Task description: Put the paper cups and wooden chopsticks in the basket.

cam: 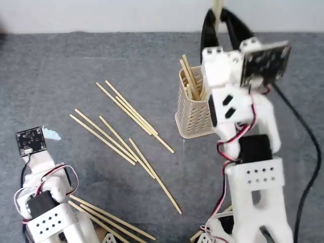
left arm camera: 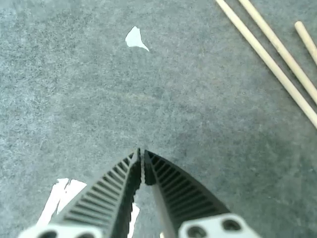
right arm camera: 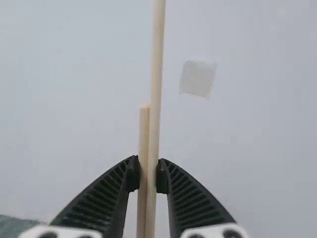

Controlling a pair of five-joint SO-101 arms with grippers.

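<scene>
Looks like a robotics lab bench: grey felt surface [cam: 61, 66], plain white wall [cam: 101, 15], white arm [cam: 255, 182] with exposed wires [cam: 228, 143].

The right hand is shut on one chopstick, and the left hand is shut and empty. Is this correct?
Not quite. The right hand is shut on two chopsticks, held side by side, as the right wrist view shows. The left hand is indeed shut and empty.
</scene>
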